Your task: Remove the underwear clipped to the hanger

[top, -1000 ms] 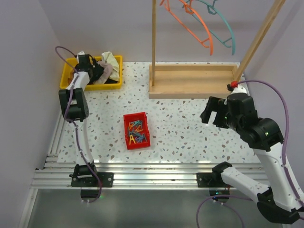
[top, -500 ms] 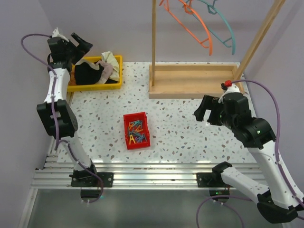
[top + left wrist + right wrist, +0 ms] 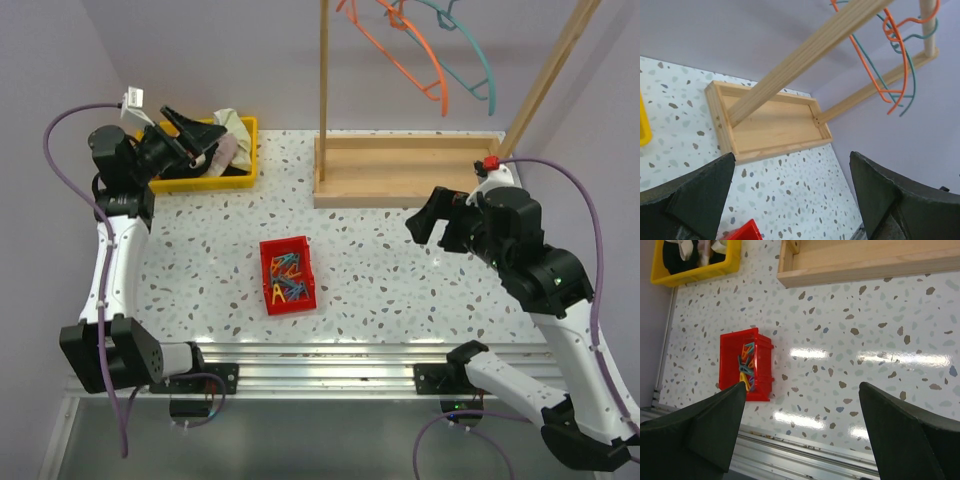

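Observation:
Two hangers, one orange (image 3: 415,62) and one teal (image 3: 470,60), hang bare on the wooden rack, also seen as the orange hanger (image 3: 892,50) and the teal hanger (image 3: 910,75). No garment is clipped to either. The underwear lies in the yellow bin (image 3: 248,150) at the back left: a black piece with white parts (image 3: 671,255) shows there beside a pale cream-pink bundle (image 3: 230,135). My left gripper (image 3: 190,135) hovers open over the bin's left half, pointing right, with nothing between its fingers (image 3: 791,159). My right gripper (image 3: 432,225) hangs open and empty above the table (image 3: 802,385).
A red bin (image 3: 288,275) of coloured clothes pegs sits mid-table. The rack's wooden base tray (image 3: 405,170) stands at the back, with an upright post (image 3: 324,70) and a slanted post (image 3: 545,80). Walls close in on the left and right.
The left gripper rose out of the yellow bin, swung high to the back left, then came back to point right over the bin. The right arm shifted slightly.

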